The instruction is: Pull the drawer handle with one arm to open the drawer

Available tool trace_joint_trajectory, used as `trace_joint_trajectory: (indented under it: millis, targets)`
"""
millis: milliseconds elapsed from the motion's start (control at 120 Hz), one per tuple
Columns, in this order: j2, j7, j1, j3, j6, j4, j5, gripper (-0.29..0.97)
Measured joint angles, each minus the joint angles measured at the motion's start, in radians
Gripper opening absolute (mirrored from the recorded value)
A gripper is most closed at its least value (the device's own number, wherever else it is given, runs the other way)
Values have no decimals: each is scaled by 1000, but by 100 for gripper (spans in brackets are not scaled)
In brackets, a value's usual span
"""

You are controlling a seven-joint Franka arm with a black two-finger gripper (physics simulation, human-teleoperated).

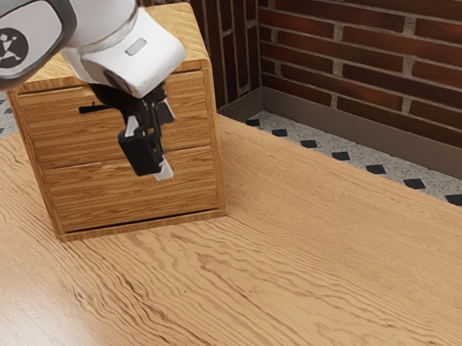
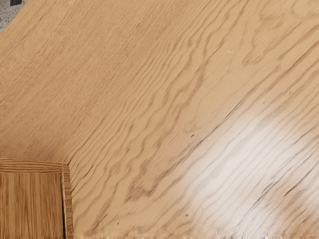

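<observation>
Tool [image 1: 153, 166]: upper left of the exterior view, hanging in front of the cabinet's face and pointing down at the desk [image 1: 312, 270].
Tool state: I cannot tell whether it is wide or narrow.
Drawer handle [image 1: 92, 108]: black bar on the upper drawer [image 1: 65, 128]. Its long axis runs level across the front, and the tool hides its right end.
Cabinet [image 1: 125, 188]: wood, standing on the desk, front facing the frame's lower edge.
Wrist view: cabinet corner [image 2: 30, 201] at lower left.
</observation>
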Motion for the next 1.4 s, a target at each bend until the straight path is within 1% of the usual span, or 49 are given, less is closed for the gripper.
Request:
trace_joint_trajectory:
  millis: [142,350,567,642,733,950,1092,1250,1400]
  targets:
    - [0,63,0,57,22,-46,26,68]
    - [0,133,0,156,75,-83,35,68]
    - [11,183,-3,169,166,-100,32,68]
    - [10,197,-3,201,186,-107,31,68]
    - [1,212,-3,229,193,-112,33,68]
    - [-1,238,-3,245,217,-103,36,68]
    - [-3,251,-3,298,228,-90,38,68]
    - [-3,262,-3,310,236,-82,39,68]
    - [-3,271,-3,322,239,-81,52,60]
